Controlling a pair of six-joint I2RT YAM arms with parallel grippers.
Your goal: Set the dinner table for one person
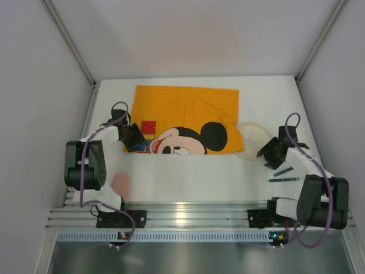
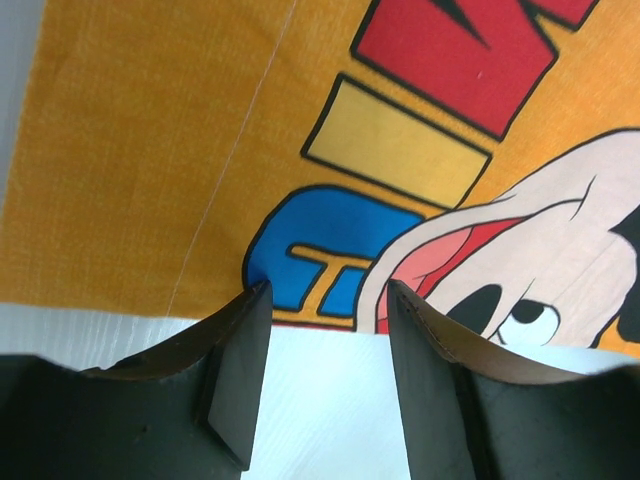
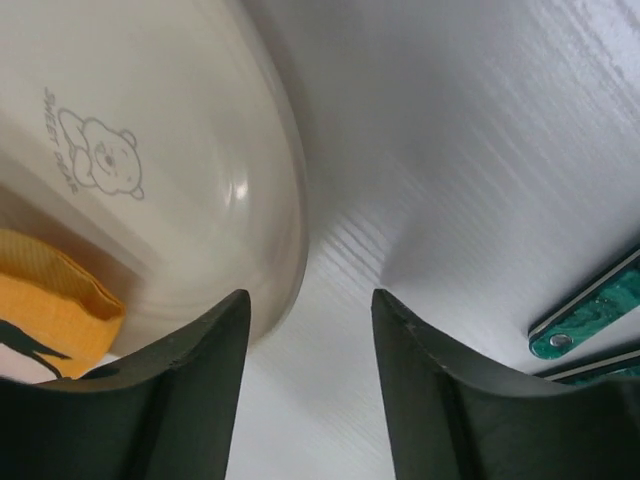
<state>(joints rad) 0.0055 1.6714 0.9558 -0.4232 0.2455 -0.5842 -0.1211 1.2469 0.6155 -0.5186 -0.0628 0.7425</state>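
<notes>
Table: I see the white table [image 1: 188, 182] filling the middle of the top view, from the silver rail [image 1: 188, 216] at the bottom up to the back wall.
Placemat: The orange placemat [image 1: 182, 111] with the cartoon mouse lies flat on the table, in the upper middle of the top view.
Plate: A cream plate [image 1: 254, 138] sits just to the right of the placemat. In the right wrist view, an orange corner of the cloth seems to lie over the plate at the lower left. A small bear drawing [image 3: 100, 155] is printed inside the plate.
Cutlery: Two pieces with green handles [image 1: 283, 174] lie on the table at the lower right of the top view, near the plate but apart from it. I cannot tell which pieces they are.
Pink thing: A round pink thing [image 1: 121, 184] lies at the lower left, beside the left arm. I cannot tell what it is.
Left gripper: The left gripper [image 2: 325, 290] is at the lower left edge of the placemat. Its fingers stand apart with their tips at the near hem of the cloth and bare table between them. It grasps nothing.
Right gripper: The right gripper [image 3: 310, 295] is at the lower right side of the plate. Its fingers stand apart, and the plate rim is just beside the finger on the left of the frame. Only the plate rim and bare table show in the gap, and I see nothing pinched.
</notes>
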